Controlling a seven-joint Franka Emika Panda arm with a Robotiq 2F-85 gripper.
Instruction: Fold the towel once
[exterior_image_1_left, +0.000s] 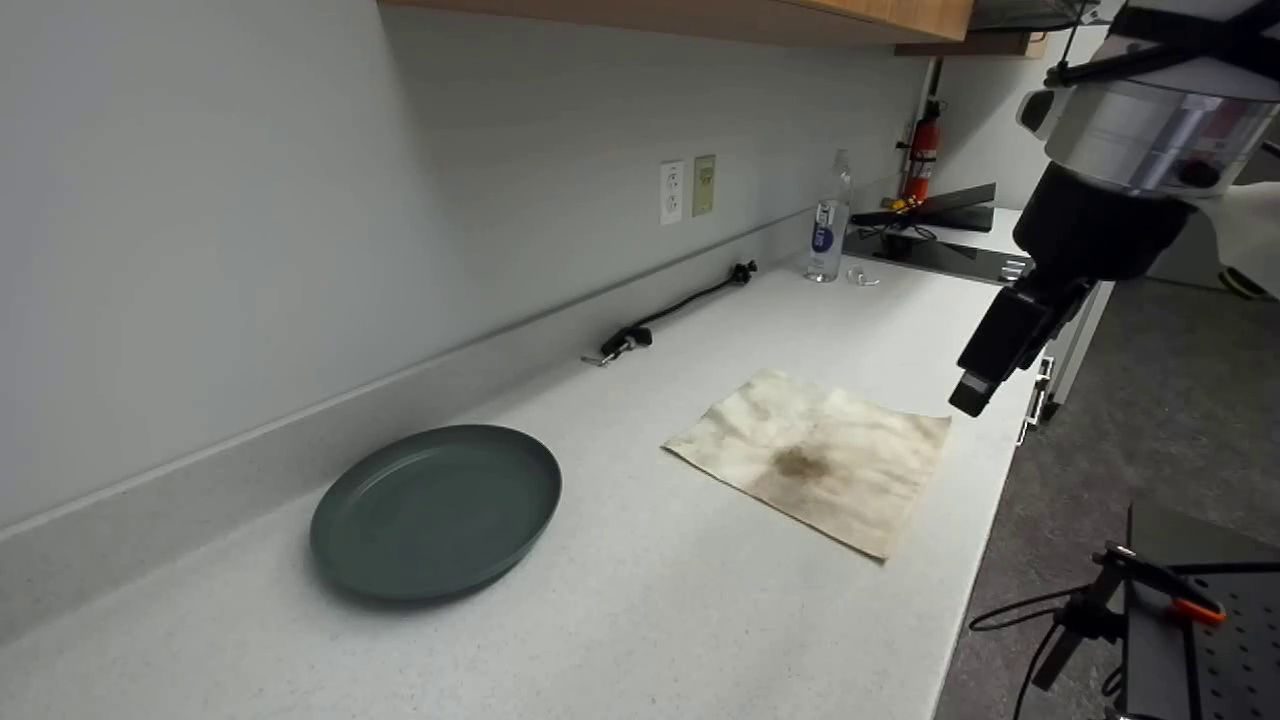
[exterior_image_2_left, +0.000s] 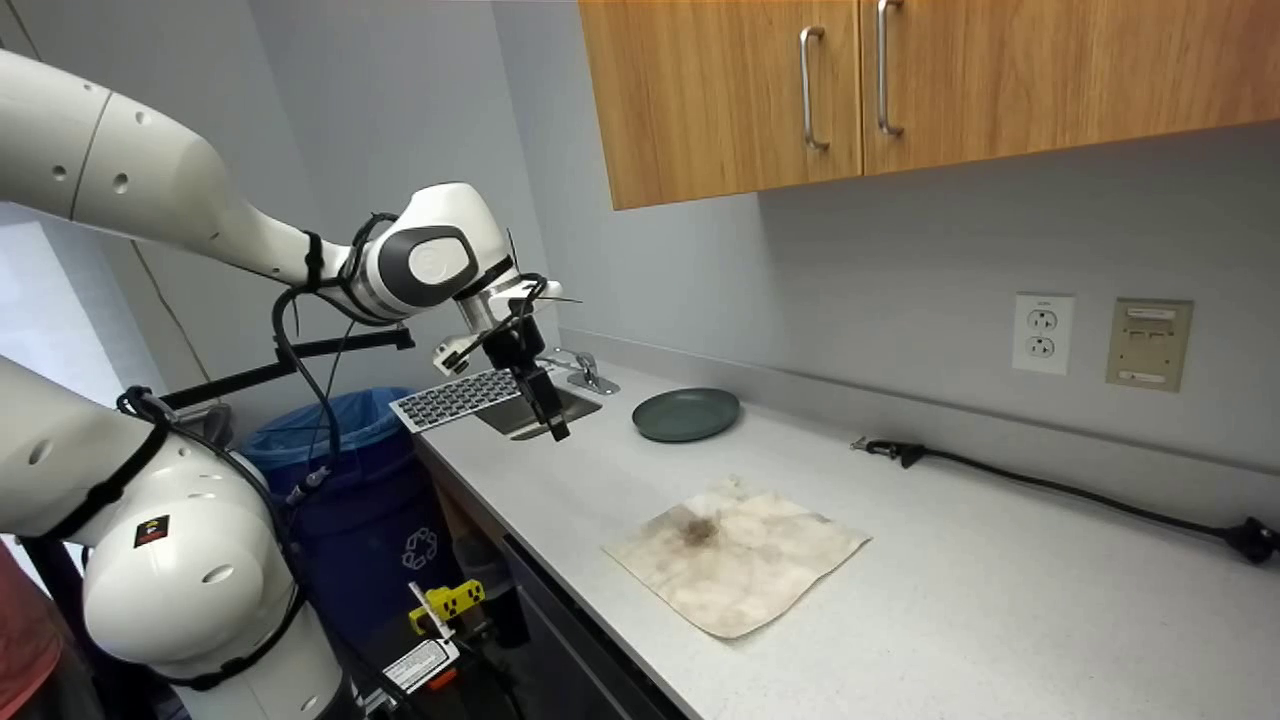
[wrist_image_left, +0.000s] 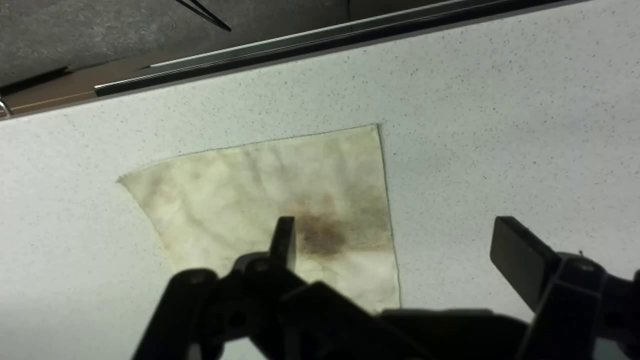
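Two faults may arise: the towel (exterior_image_2_left: 735, 560) lies thin, flat and unfolded on the surface (exterior_image_1_left: 620, 630), so the jaws, spread wide, holding nothing and apart from it, could close without catching its edge, or a one-corner grip could drag it askew. Counted: one towel, one grey plate (exterior_image_1_left: 440, 515), one bottle (exterior_image_1_left: 827, 235), one clamp-ended black cord (exterior_image_2_left: 1075, 490), one white outlet (exterior_image_2_left: 1043, 335).

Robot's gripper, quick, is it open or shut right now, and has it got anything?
Gripper: open, holding nothing; the towel lies spread out on the counter.
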